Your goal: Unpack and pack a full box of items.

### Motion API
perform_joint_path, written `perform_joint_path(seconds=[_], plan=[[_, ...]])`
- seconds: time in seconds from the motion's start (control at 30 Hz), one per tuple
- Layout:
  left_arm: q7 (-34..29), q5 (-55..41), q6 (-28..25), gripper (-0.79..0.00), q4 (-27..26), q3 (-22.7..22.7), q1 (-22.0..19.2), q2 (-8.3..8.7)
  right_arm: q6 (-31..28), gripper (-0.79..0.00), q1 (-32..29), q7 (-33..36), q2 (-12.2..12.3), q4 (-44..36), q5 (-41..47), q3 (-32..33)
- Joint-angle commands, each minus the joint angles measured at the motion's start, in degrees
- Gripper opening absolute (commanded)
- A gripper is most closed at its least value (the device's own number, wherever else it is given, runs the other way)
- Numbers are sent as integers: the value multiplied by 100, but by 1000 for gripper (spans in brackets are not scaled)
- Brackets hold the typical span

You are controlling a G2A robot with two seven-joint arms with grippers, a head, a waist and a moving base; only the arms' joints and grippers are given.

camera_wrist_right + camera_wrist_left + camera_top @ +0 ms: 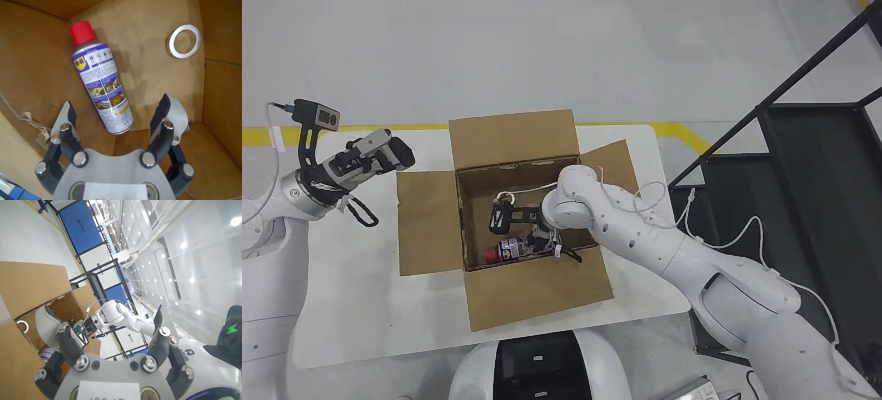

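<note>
1. While the box (532, 292) sits open in the middle of the top view, flaps folded out over the white table (352, 300), I judge that I am in the unpacking half of the job, with things inside yet to lift out.
2. My right claw (117, 102) hangs inside the box with its jaws spread wide and nothing between the pads.
3. The spray can (102, 81) lies on its side on the box floor, in the lower left of the box's inside as the top view shows it. Its red cap points toward a corner and its base end lies just beneath my right claw.
4. A metal ring (184, 44) lies flat on the same floor, well apart from the can and near another wall.
5. My left claw (101, 313) is at the upper left of the top view, outside the box and near its flap on that side, jaws wide apart and empty.
6. The step in hand, as I read it, is fetching the can. The next move calls for me to shift toward the middle of its body, so it does not tip from the base end. Then I come down with one pad on each side and close across its width.
7. The can is round and smooth, so it may roll if one pad touches first, and the wall beside it leaves a finger little room.
</note>
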Motion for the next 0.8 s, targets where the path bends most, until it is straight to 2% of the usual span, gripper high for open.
perform_joint_path(seconds=[0.0, 0.1, 0.43, 0.63, 0.67, 0.73, 0.77], plan=[[0, 0, 0, 0, 0, 0, 0, 0, -90, 0, 86, 74, -87, 166, -28, -129], [0, 0, 0, 0, 0, 0, 0, 0, -109, 0, 207, 99, -268, 464, -19, -325], [0, 0, 0, 0, 0, 0, 0, 0, -247, 0, 388, -555, -903, 1428, -224, -858], [0, 0, 0, 0, 0, 0, 0, 0, -341, 0, 433, -847, -1181, 1989, -384, -1010], [0, 0, 0, 0, 0, 0, 0, 0, -356, -225, 446, -871, -1219, 2065, -398, -1022], [0, 0, 0, 0, 0, 0, 0, 0, -370, -468, 465, -901, -1291, 2217, -432, -1045], [0, 0, 0, 0, 0, 0, 0, 0, -381, -634, 472, -915, -1326, 2281, -439, -1053]])
